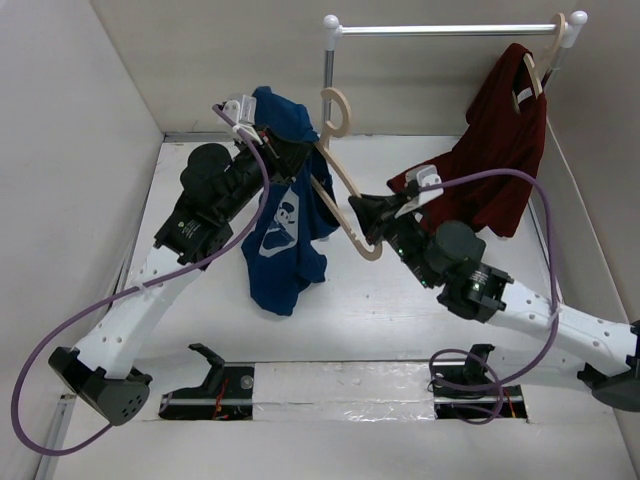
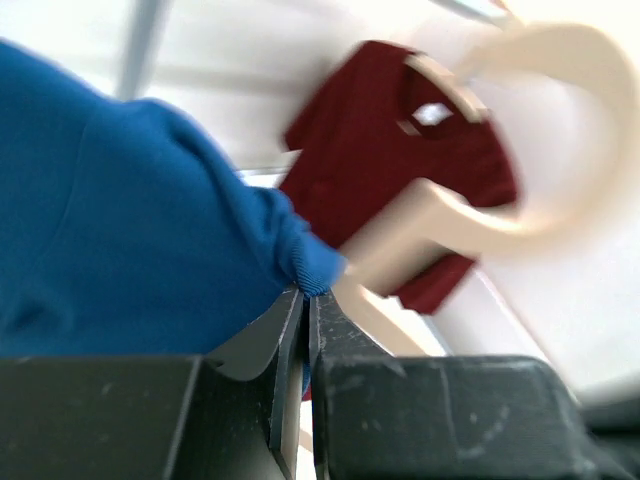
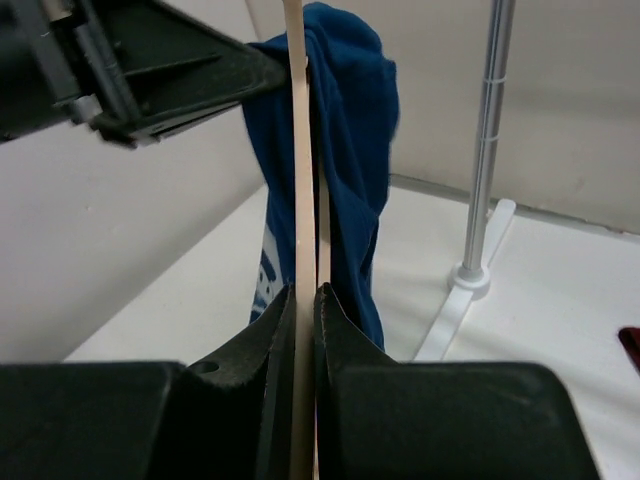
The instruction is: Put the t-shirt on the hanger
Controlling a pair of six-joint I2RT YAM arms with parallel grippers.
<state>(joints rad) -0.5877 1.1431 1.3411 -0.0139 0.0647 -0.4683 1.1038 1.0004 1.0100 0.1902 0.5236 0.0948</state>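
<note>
One royal blue t-shirt (image 1: 285, 240) hangs in the air above the table (image 1: 400, 320). It is gathered at its top and drapes downward, with the white print facing the overhead camera. The left gripper (image 2: 305, 300) holds the upper edge of the shirt, its jaws closed together on a ribbed fold of the blue fabric. Just to the right, the pale beige hanger (image 1: 345, 185) is held tilted, hook uppermost and one arm slanting down toward the near right. The right gripper (image 3: 305, 295) is clamped on that lower arm near its end. The hanger's upper part lies against the shirt; whether the other arm is inside the fabric cannot be told. Behind, at the far right, a dark red shirt (image 1: 500, 150) hangs on a second hanger (image 1: 545, 60) from a white-and-silver clothes rail (image 1: 450, 30).
</note>
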